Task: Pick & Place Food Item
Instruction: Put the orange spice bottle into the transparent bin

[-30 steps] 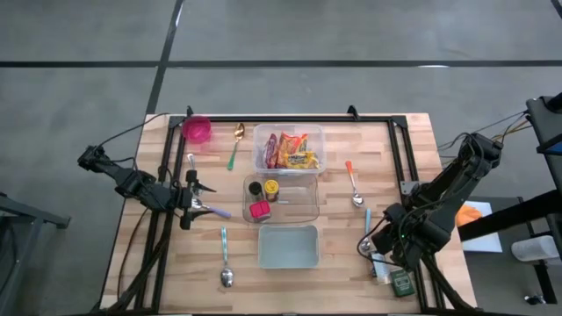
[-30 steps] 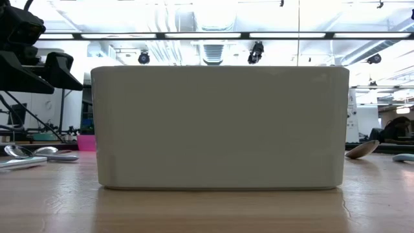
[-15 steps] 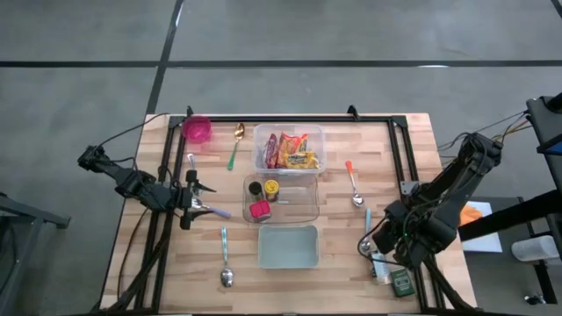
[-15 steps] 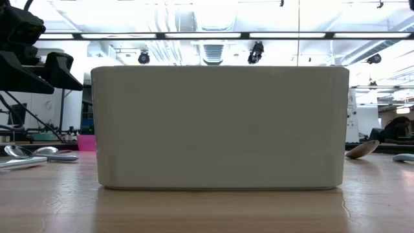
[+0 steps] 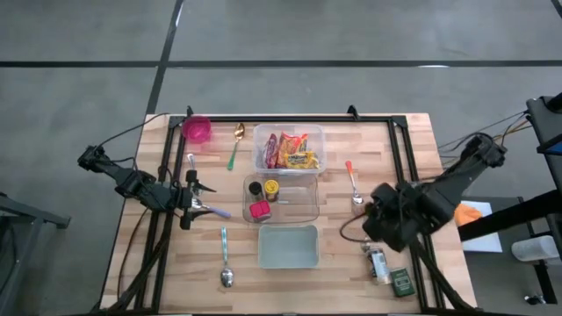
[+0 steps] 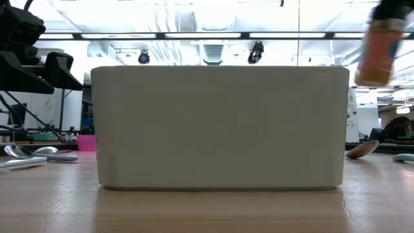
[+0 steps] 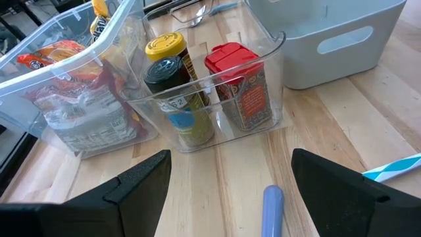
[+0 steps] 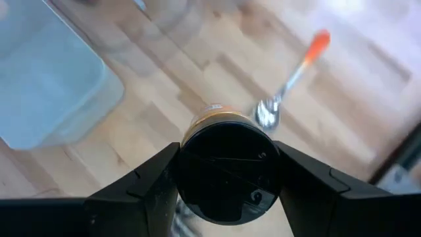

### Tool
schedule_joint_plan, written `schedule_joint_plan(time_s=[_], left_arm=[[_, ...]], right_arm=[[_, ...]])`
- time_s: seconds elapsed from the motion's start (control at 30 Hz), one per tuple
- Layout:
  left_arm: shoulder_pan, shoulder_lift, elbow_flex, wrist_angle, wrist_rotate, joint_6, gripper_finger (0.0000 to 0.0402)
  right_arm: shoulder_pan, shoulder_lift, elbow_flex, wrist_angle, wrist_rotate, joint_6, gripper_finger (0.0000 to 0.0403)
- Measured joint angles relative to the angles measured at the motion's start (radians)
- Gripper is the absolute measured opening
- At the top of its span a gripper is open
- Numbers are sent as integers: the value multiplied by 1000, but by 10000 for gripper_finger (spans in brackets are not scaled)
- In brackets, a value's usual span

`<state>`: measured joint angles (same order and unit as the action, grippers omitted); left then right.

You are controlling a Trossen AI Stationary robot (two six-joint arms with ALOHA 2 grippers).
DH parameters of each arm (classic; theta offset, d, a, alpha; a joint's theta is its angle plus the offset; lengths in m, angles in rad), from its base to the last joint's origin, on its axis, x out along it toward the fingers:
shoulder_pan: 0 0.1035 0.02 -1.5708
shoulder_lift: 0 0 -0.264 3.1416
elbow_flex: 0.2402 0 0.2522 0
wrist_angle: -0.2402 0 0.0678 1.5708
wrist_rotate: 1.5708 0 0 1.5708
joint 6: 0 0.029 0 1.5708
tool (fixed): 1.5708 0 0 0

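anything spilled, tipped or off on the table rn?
Nothing spilled or broken. The right gripper holds a black-capped jar in the air. The left gripper waits open by the clear bin, where the jars stand upright.

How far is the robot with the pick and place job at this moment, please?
Done, by the look of it: three jars already stand in the clear bin. In hand: the right claw is shut on a black-lidded jar, held above the table near the orange-handled spoon. Left: setting that jar down in a bin; which one I cannot tell. The left claw waits open beside the clear bin.
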<state>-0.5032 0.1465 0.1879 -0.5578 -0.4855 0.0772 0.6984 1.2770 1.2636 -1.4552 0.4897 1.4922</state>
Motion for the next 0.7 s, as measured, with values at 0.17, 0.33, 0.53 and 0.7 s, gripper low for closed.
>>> schedule_joint_plan(time_s=[0.17, 0.33, 0.53, 0.7], left_arm=[[0, 0, 0, 0, 0, 0, 316], [0, 0, 0, 0, 0, 0, 316], [0, 0, 0, 0, 0, 0, 316], [0, 0, 0, 0, 0, 0, 316]], right_arm=[[-158, 0, 66, 93, 18, -286, 214], [-314, 0, 90, 243, -15, -555, 215], [-477, 5, 75, 406, -145, -781, 215], [-573, 51, 73, 488, -242, -909, 214]])
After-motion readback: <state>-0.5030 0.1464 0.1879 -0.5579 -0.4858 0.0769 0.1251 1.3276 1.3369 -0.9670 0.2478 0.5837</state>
